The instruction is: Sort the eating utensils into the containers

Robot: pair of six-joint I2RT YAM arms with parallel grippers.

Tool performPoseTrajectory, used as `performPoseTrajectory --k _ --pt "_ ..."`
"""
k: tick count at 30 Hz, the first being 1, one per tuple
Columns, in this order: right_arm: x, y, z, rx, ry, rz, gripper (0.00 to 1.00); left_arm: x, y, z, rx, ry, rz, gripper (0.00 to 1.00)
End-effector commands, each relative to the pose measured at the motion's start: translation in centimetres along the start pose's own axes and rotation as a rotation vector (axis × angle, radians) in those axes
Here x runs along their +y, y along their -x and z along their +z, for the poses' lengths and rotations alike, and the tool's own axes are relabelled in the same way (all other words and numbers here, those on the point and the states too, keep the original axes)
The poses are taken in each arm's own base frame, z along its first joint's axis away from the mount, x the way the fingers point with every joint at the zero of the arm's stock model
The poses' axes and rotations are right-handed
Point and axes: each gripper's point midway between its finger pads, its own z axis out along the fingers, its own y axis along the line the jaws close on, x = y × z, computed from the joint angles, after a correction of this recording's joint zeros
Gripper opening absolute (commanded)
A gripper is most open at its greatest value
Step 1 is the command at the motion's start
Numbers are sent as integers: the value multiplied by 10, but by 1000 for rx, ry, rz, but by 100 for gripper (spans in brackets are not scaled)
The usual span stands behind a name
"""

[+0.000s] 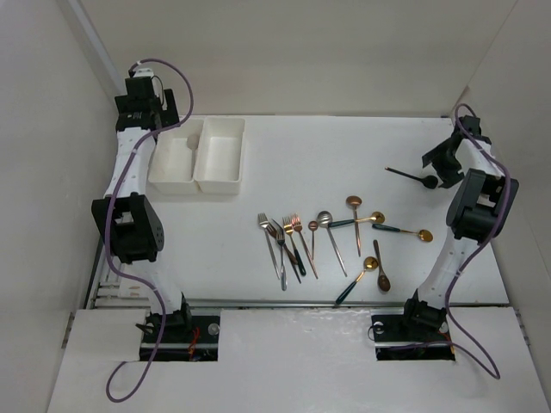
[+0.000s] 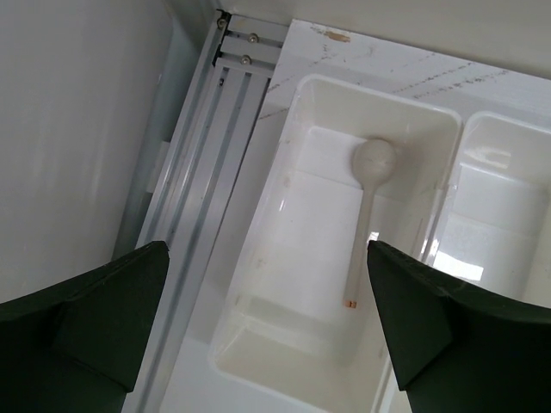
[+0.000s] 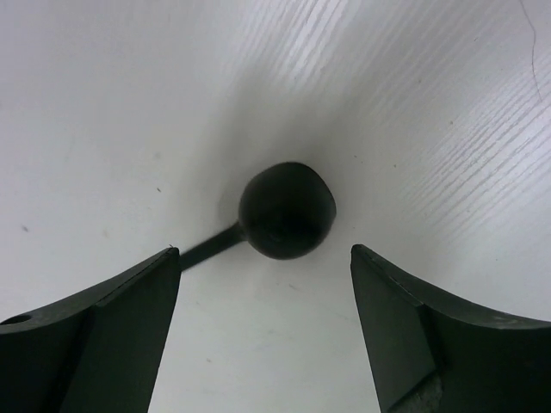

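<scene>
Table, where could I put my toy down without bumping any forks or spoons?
Bare tabletop lies between the white bins and the black spoon. More bare room sits in front of the bins, left of the forks. It is crowded in the near middle, where forks and spoons lie close or crossing.

The worktop (image 1: 344,155) is white and flat, with thin lines in it. Pale walls stand around it: a left wall (image 1: 43,129), a back wall (image 1: 301,52) and a right wall (image 1: 525,112). A white board (image 1: 293,361) lies along the near edge. A silver metal rail (image 2: 211,172) runs along the left side of the worktop. Two small screws (image 2: 252,37) sit at its far end. A tiny orange mark (image 2: 337,36) is on the worktop near those screws.
</scene>
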Motion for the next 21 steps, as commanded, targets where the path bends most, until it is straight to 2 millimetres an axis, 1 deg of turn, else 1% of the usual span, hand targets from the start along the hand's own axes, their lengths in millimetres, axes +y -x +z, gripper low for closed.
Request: performPoseTrajectory --k 1,2,3,4,5,6,7,8,10,11,15,16,17,18,20,21 --pt "7 22 7 -56 -19 167 85 3 11 -19 -46 -4 -33 100" --pt "5 19 6 -46 -28 165 85 6 13 -20 -56 6 -36 100" --pt "7 26 8 -64 -33 181 85 5 11 -19 -56 6 -36 100" --pt "3 26 6 -66 -55 179 85 5 7 -17 -47 7 -34 100" --pt "0 23 14 -58 -77 189 85 7 1 -15 -34 17 -31 100" --pt "0 28 12 -74 -81 191 85 8 1 -15 -34 26 -31 100" --pt "-3 27 14 -65 -104 196 83 8 -1 -14 -33 26 -31 100" --pt "-5 23 19 -55 -113 194 83 8 -1 -14 -33 26 -31 100" --pt "-4 24 17 -54 -115 193 83 10 -1 -14 -33 37 -31 100" --pt "-7 20 21 -38 -129 190 82 10 -3 -12 -33 37 -31 100" --pt "-10 16 23 -30 -136 188 81 10 -3 -12 -33 37 -22 100" --pt "-12 12 25 -22 -144 186 80 11 -3 -12 -33 46 -22 100" --pt "-14 9 26 -15 -150 184 78 11 -4 -8 -32 46 -22 100" --pt "-14 9 26 -15 -150 184 78 11 0 -9 -41 46 -24 100" --pt "-14 9 26 -15 -150 184 72 11 0 -9 -41 46 -24 100" --pt "-14 9 26 -15 -150 184 70 10 -4 -6 -32 46 -22 100"
